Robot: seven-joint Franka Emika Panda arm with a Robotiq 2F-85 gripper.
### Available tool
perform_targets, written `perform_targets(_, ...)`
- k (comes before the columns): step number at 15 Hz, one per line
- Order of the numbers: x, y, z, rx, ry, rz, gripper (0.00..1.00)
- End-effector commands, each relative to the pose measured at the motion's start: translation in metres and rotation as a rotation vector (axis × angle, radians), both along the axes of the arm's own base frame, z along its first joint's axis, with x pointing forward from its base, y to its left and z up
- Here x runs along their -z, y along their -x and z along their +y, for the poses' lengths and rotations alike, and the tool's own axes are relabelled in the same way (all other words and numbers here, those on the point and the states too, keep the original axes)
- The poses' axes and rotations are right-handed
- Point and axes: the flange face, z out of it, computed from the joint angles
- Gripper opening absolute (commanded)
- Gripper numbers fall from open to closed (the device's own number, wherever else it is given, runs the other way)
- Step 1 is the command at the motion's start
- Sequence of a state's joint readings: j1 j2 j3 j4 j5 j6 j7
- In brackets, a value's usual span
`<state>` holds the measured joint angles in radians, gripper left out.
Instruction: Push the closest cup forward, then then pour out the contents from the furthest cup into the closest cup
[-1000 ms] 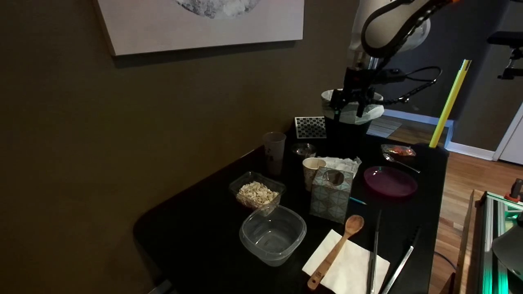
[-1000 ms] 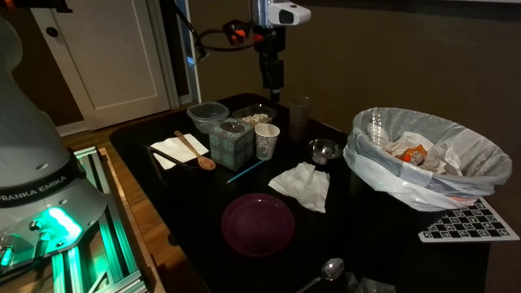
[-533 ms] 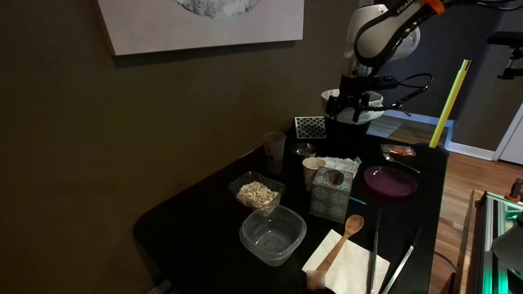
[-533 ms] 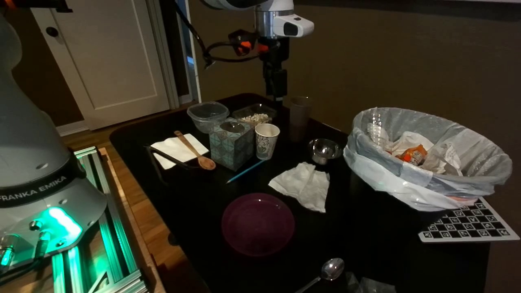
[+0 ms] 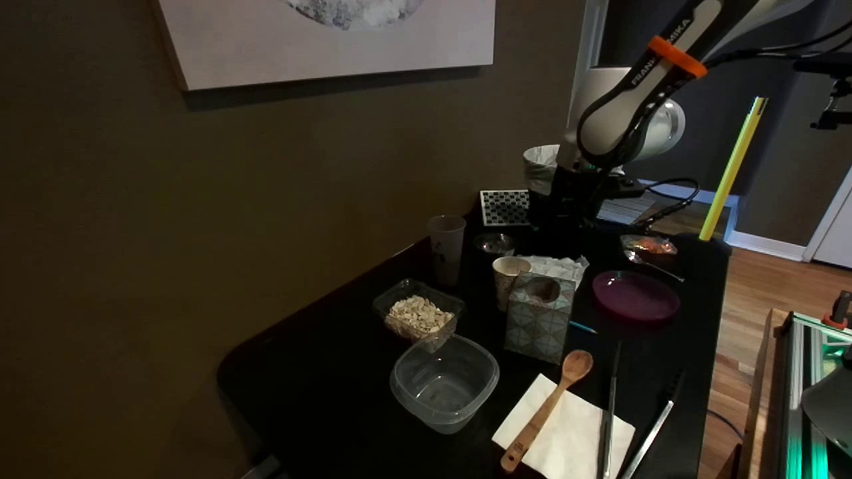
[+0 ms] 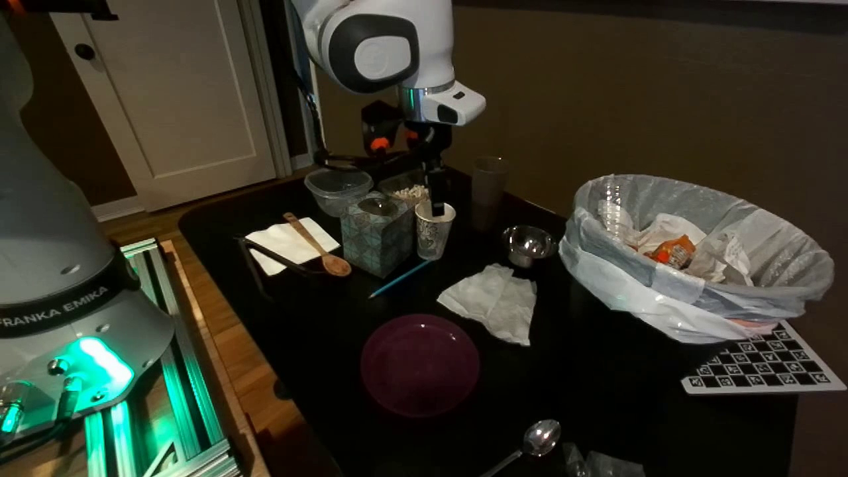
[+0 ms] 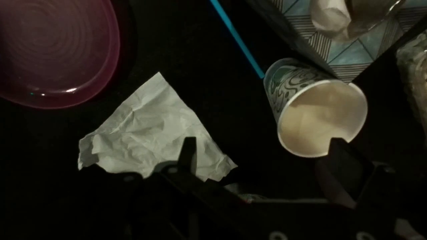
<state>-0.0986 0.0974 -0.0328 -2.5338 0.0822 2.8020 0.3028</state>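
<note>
Paper cup (image 7: 322, 113) stands upright near the gripper (image 7: 263, 141), whose fingers (image 7: 348, 163) are apart, presumably to straddle it for pushing.

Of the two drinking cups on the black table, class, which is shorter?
The white paper cup with dark swirls, beside the blue-grey patterned cardboard tissue box. The translucent plastic cup, nearer the brown wall, looks taller in both exterior views.
</note>
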Motion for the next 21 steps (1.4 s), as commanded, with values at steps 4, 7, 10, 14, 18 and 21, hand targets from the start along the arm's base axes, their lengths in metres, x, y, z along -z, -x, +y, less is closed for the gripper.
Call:
perform_targets(4,0.057,-0.005,0.017,0.004,-0.035,-0.006,0.72)
perform_targets(7,0.072,-0.011,0.023,0.002,-0.039,-0.017,0.49)
perform_targets(10,0.079,-0.021,0.028,0.002,-0.043,-0.036,0.27)
perform_targets(14,0.088,-0.031,0.03,0.0,-0.046,-0.044,0.0)
perform_targets(18,0.087,-0.042,0.031,0.006,-0.052,-0.065,0.01)
perform_targets(21,0.086,-0.053,0.036,0.011,-0.058,-0.087,0.01)
